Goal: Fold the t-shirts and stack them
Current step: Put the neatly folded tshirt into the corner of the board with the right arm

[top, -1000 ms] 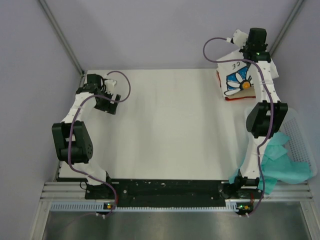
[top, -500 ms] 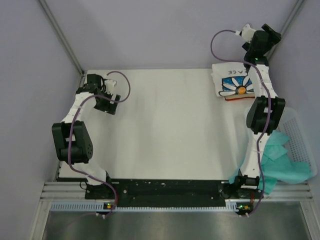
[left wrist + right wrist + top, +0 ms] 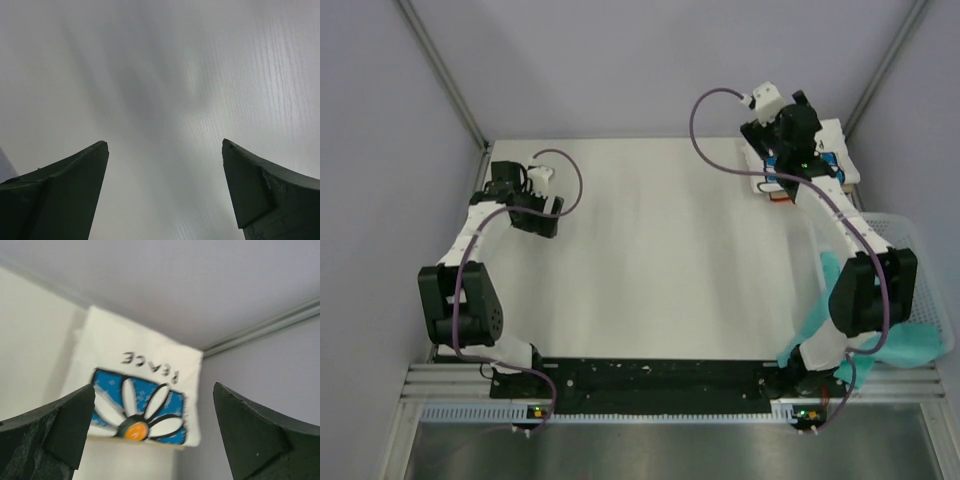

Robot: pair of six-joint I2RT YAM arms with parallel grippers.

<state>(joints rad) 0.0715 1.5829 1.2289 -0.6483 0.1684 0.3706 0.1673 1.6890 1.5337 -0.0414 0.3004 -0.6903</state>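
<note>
Locate the daisy "PEACE" t-shirt point(image 3: 142, 400) at the far right corner of the tabletop point(image 3: 650, 250), folded into a compact rectangle with the print side up. Treat this corner as the stack position: within easy reach of the right arm and away from the middle of the tabletop, the likely zone for spreading a garment.

Check under the near edge of that fold for the tan t-shirt point(image 3: 778, 197), showing only as a red-edged sliver. Confirm with caution: probably the lower layer of the stack, but largely hidden by the wrist in the top view.

Find the right gripper point(image 3: 153, 387) over the stack, fingers spread wide, pinching nothing and raised off the cloth. Read this as a release posture, with the garment laid down and nothing retained.

Find the left gripper point(image 3: 164, 144) near the far left corner, likewise spread and empty, aimed at plain tabletop surface. Regard as parked, well apart from the stack, to avoid crossing the right arm.

Note the white mesh basket point(image 3: 926, 285) off the right edge, holding teal cloth point(image 3: 910, 340) that spills over the rim toward the near right corner. Judge as supply for further folding. Expect a reach back toward the basket, with care against snagging on the mesh.
</note>
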